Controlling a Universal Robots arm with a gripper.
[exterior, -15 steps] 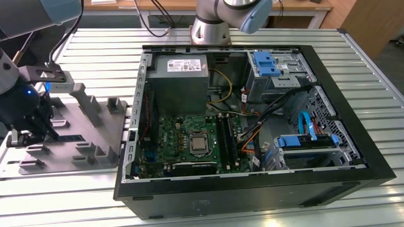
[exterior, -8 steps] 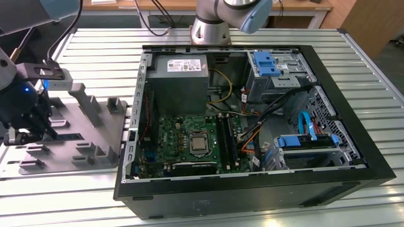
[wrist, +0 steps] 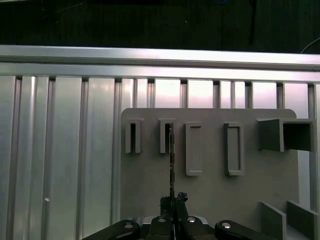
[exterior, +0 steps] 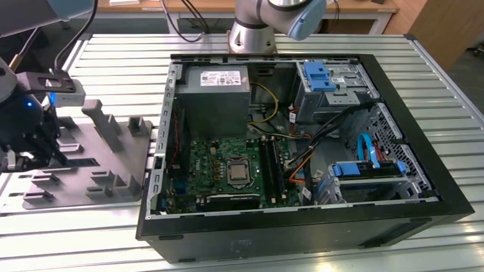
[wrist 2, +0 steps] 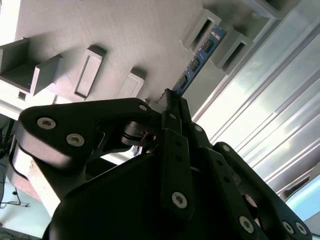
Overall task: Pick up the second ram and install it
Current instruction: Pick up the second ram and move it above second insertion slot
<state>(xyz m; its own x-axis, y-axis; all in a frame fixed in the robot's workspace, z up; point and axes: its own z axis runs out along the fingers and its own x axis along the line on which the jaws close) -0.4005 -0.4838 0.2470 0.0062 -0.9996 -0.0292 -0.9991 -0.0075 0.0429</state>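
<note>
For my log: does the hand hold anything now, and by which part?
The hand grips the second ram by the end nearest it; the far end is above a fixture plate slot.

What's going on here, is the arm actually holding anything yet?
Yes. The arm's gripper is shut on one end of the second ram, down at the grey fixture plate on the exterior view's left. The stick's far end is above two of the plate's upright brackets. It has lifted clear of them. The open computer case lies to the exterior view's right, apart from the gripper.
</note>
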